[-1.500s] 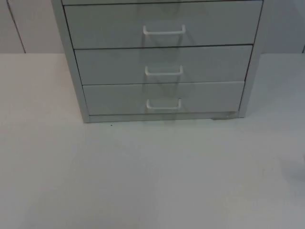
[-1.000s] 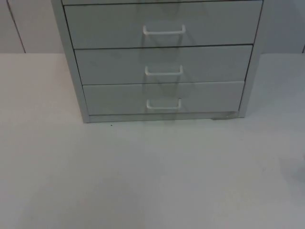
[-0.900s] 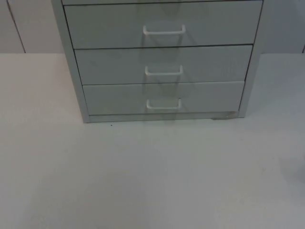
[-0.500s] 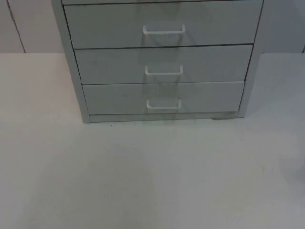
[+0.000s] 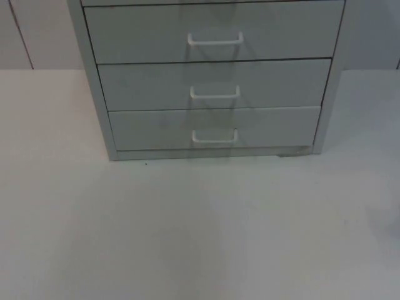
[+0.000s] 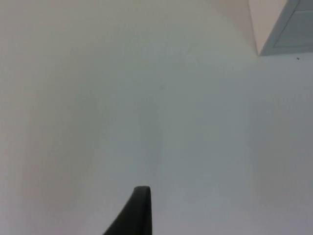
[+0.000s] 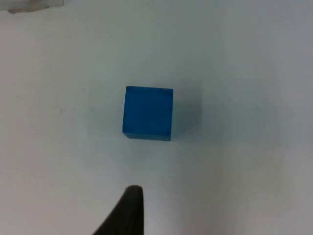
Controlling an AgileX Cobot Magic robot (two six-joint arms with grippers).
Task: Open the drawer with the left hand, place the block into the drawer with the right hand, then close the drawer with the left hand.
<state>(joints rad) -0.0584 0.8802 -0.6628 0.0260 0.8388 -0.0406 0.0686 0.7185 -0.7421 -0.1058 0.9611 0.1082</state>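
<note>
A grey cabinet [image 5: 94, 94] stands at the back of the white table with three drawers in full view, all shut: top drawer [image 5: 137, 34], middle drawer [image 5: 144, 87] and bottom drawer [image 5: 150, 130], each with a white handle [image 5: 214, 137]. In the right wrist view a blue block [image 7: 147, 113] lies flat on the table, a short way ahead of my right gripper [image 7: 128, 210], which hangs above it without touching. In the left wrist view my left gripper [image 6: 139, 210] hovers over bare table, with the cabinet's lower corner [image 6: 286, 34] farther off.
The grey partition wall [image 5: 31, 31] runs behind the cabinet. White table surface [image 5: 200, 231] stretches in front of the drawers.
</note>
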